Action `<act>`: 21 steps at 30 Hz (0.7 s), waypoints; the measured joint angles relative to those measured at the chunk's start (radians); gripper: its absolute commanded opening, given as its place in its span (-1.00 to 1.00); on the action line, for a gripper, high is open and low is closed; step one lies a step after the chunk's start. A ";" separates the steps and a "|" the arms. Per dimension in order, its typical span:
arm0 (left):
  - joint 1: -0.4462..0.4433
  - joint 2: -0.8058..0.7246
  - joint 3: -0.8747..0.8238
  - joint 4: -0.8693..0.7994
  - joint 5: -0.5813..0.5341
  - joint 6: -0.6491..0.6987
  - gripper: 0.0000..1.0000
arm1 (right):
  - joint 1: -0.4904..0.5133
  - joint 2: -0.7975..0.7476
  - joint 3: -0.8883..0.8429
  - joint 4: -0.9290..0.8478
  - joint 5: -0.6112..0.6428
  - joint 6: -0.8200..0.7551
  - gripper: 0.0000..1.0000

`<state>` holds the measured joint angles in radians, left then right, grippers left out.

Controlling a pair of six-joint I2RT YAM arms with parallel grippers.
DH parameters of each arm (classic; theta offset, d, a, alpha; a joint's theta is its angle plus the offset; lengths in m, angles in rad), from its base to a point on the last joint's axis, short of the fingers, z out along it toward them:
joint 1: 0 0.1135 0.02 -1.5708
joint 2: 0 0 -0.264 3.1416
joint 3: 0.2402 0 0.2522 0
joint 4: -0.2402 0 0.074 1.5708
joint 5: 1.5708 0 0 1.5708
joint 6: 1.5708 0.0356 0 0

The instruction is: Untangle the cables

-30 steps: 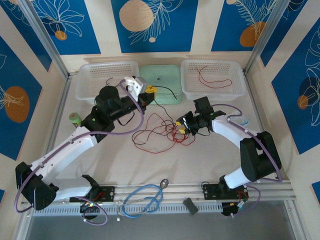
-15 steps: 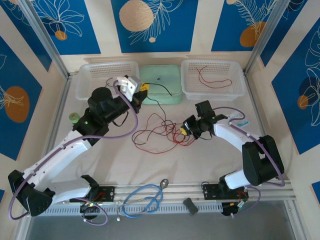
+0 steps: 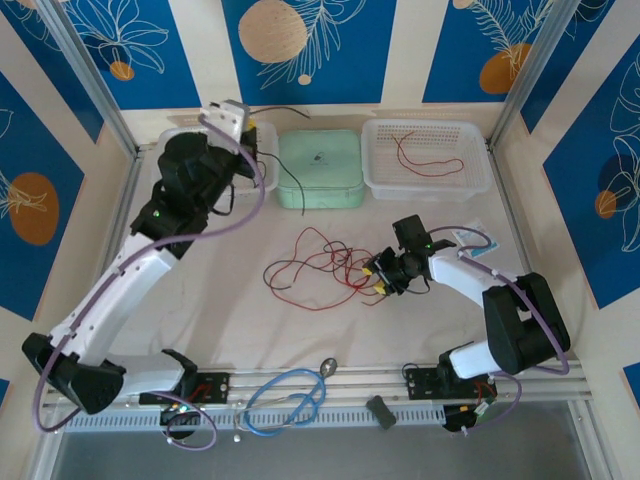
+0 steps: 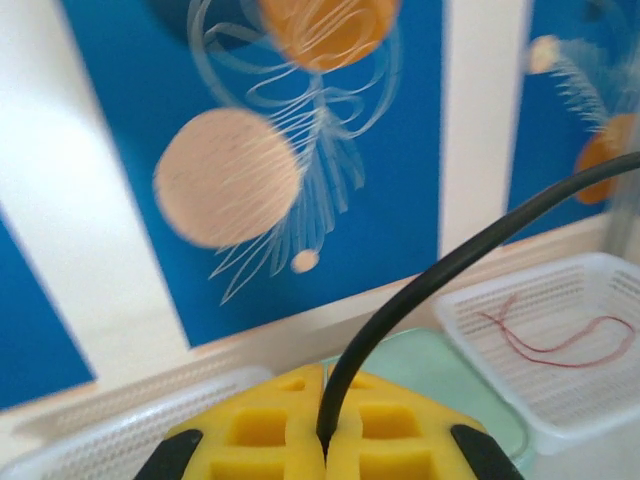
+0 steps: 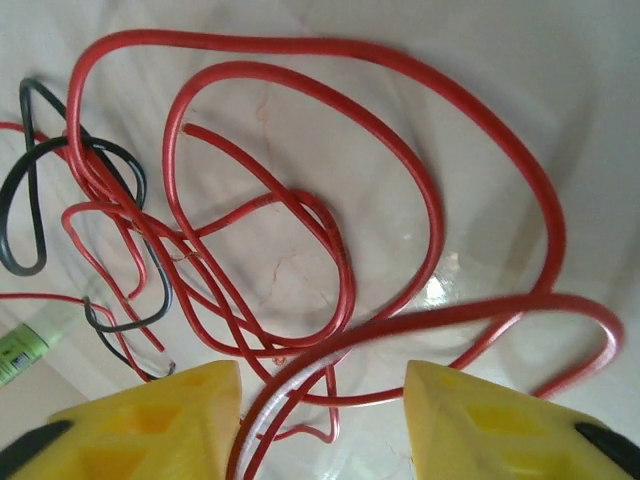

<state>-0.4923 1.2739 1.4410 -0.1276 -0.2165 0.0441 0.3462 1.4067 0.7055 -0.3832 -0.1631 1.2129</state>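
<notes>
Left tool (image 4: 325, 442) pinching glossy black cable (image 4: 450, 266); right tool (image 5: 322, 400) spread over looped red cables (image 5: 480, 310).

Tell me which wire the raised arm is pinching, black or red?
The black wire, clamped in the left gripper; the red wires lie loose on the table.

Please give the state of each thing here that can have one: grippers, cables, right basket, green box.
left gripper: shut on the black cable, raised high.
black cable: clamped, lifted in the air.
right gripper: open, low, red cables between its fingers.
red cables: tangled in a heap on the table.
right basket: holds one loose red cable.
green box: looks closed.
</notes>
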 measured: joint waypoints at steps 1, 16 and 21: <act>0.036 0.023 0.025 -0.033 -0.003 -0.032 -1.00 | 0.000 -0.013 0.000 -0.010 0.003 -0.011 0.33; 0.407 0.301 0.198 -0.139 0.128 -0.234 -1.00 | 0.028 -0.359 0.003 -0.193 0.084 -0.277 0.99; 0.444 0.387 0.198 -0.087 0.150 -0.246 -1.00 | 0.034 -0.419 0.003 -0.240 0.090 -0.314 1.00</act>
<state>-0.0483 1.6608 1.6394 -0.2142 -0.0666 -0.2020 0.3805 0.9878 0.7082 -0.6231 -0.0734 0.8989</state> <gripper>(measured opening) 0.048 0.999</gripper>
